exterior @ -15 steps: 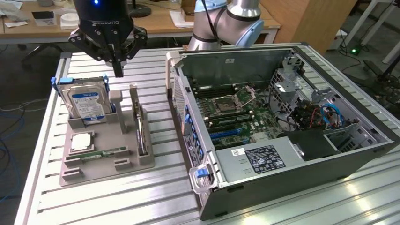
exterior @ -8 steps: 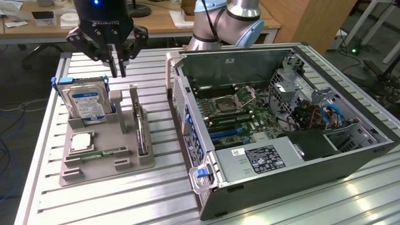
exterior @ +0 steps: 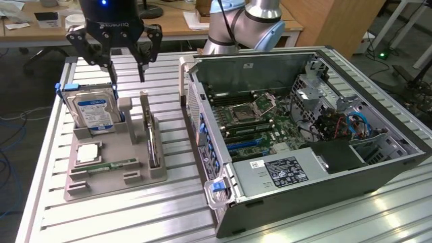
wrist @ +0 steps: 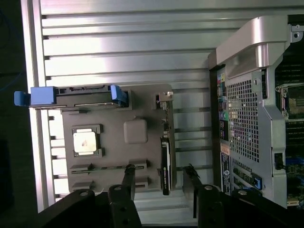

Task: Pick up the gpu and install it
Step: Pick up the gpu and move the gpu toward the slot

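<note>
The gray tray (exterior: 111, 186) holds the gpu (exterior: 153, 137) on edge, plus a blue-labelled hard drive (exterior: 94, 114). The claw (exterior: 127, 78) above is spread wide, empty.

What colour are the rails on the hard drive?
Blue rails on the hard drive; clearest in the wrist view.

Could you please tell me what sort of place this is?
Probably a robotics lab for computer assembly: an open dark grey computer case lies on a slatted aluminium table, beside a grey plastic tray of parts, with wooden office desks behind.
</note>
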Robot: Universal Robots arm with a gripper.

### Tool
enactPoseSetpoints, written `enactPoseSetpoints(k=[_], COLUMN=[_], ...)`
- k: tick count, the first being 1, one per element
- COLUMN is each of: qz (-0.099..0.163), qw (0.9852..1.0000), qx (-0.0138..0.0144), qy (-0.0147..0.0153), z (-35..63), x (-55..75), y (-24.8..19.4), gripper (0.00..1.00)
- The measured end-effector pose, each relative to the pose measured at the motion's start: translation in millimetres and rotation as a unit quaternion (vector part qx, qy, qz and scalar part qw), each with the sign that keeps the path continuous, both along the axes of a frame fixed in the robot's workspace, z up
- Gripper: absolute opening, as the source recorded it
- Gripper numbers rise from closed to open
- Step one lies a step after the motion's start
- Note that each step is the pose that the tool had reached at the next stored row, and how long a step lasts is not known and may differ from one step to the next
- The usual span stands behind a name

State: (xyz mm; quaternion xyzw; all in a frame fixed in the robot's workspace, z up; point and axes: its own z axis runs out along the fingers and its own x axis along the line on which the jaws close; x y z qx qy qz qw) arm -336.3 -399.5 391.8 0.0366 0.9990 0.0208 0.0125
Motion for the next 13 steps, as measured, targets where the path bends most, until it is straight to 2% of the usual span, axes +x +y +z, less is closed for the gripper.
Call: enactPoseSetpoints(k=[2,7,13], qz=[0.005,0.022,0.026], qw=[1.0000,0.9998,0.9997], qx=[0.0001,0.0000,-0.0011], qy=[0.0000,0.0019,0.0021], z=[-0.8,-4.8,-9.2], x=[0.0,0.0,0.0], y=[-0.8,-3.0,-4.9], gripper=[0.59,0.59,0.59])
